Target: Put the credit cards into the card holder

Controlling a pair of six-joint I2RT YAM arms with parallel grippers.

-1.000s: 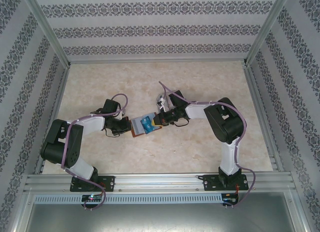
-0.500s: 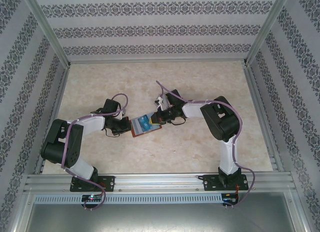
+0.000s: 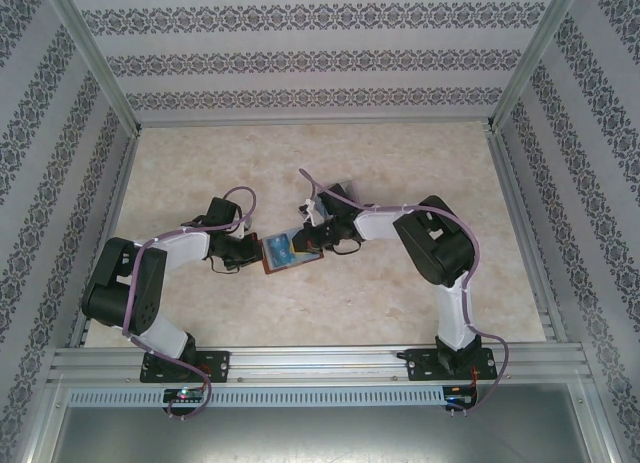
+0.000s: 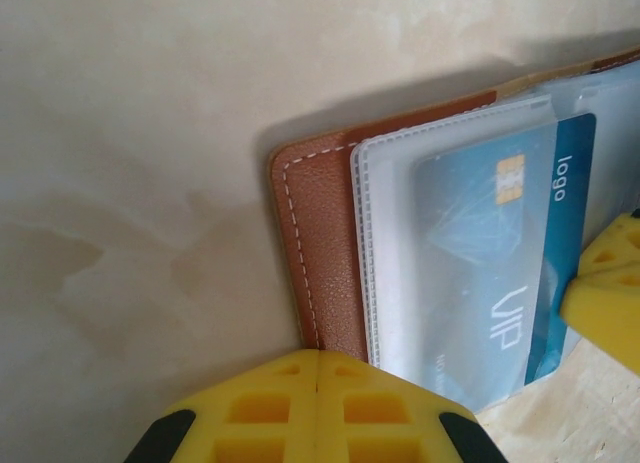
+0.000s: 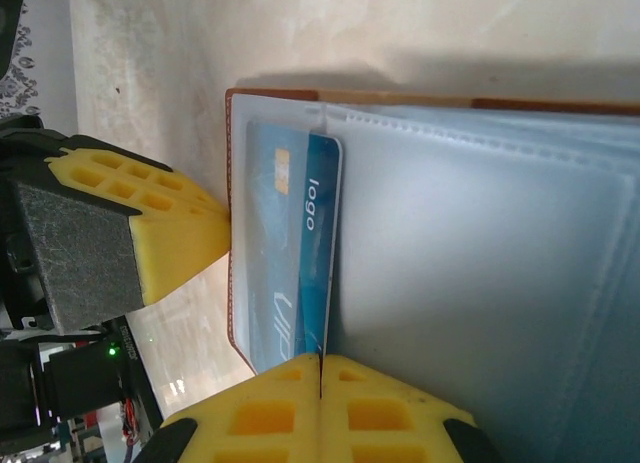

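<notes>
Card [image 5: 290, 243] first: blue card, "logo" and "VIP" print, chip visible. Most of it is already under a frosted clear sleeve [image 4: 395, 253]. One narrow strip with the "logo" text is bare outside the sleeve mouth, so judged mostly inserted, not fully seated.

Sleeve belongs to the card holder [image 3: 290, 251], brown, stitched edge, lying open and flat on the table [image 3: 400, 163] about mid-way between the two arms. More empty clear pockets spread across the right wrist view.

Right tool [image 5: 320, 361] clenched, tips meeting right at the card's exposed edge. It sits on the open-mouth side of the pocket, which fits a push that slides the card deeper. Can't tell if a sliver of card is nipped between the tips or if they only butt against it.

Left tool [image 4: 318, 355] also clenched, nothing between the fingers. Its yellow tips touch the holder's brown outer edge on the side opposite the right tool. Judged reason: a backstop, so the holder doesn't skate across the smooth table while the card is pushed toward it. On top of the edge or just against it, can't tell.

In the overhead view both tools bracket the holder closely, left tool [image 3: 250, 248] on one side, right tool [image 3: 315, 238] on the other.

Next likely need: a short further push until the "logo" strip is under the sleeve. Risk: the card buckles or the sleeve lip catches.
</notes>
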